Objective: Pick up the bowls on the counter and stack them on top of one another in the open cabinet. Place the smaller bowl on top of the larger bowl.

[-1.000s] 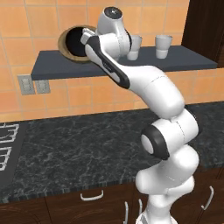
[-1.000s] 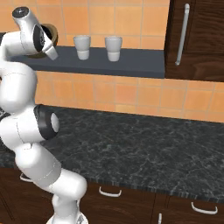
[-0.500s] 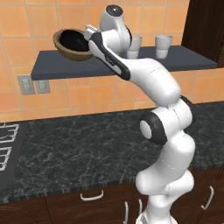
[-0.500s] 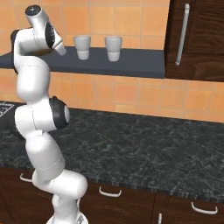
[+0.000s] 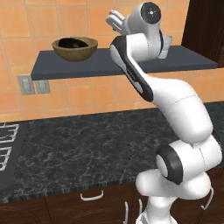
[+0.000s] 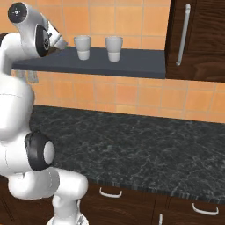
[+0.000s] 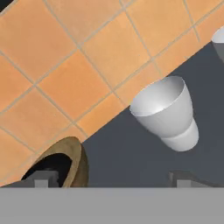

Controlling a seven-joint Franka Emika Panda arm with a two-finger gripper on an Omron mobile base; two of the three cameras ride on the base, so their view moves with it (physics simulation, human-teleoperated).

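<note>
**Hand view and base views: both bowls on the shelf, gripper empty**

Hand view: the two dark finger tips of the gripper (image 7: 111,180) rise at the lower edge, set wide apart with nothing between them; the larger bowl (image 7: 75,162), tan-brown with a dark inside, lies just beside the left finger tip, resting on the dark slate shelf slab of the open cabinet (image 7: 127,153); a white-grey cup (image 7: 168,111) stands on the same slab ahead of the right finger tip, apart from it; orange wall tiles (image 7: 74,65) lie beyond the slab. Left base view: the larger bowl (image 5: 75,47) sits upright on the open cabinet (image 5: 87,65), off to the side of the gripper (image 5: 114,18), which is held above shelf level and clear of the bowl; a glossy black form inside the brown rim is the smaller bowl (image 5: 72,42), nested in the larger one. Right base view: two cups (image 6: 82,47) (image 6: 114,48) stand side by side on the open cabinet (image 6: 132,63); the black marbled tabletop (image 6: 132,149) lies well below the raised hand.
</note>
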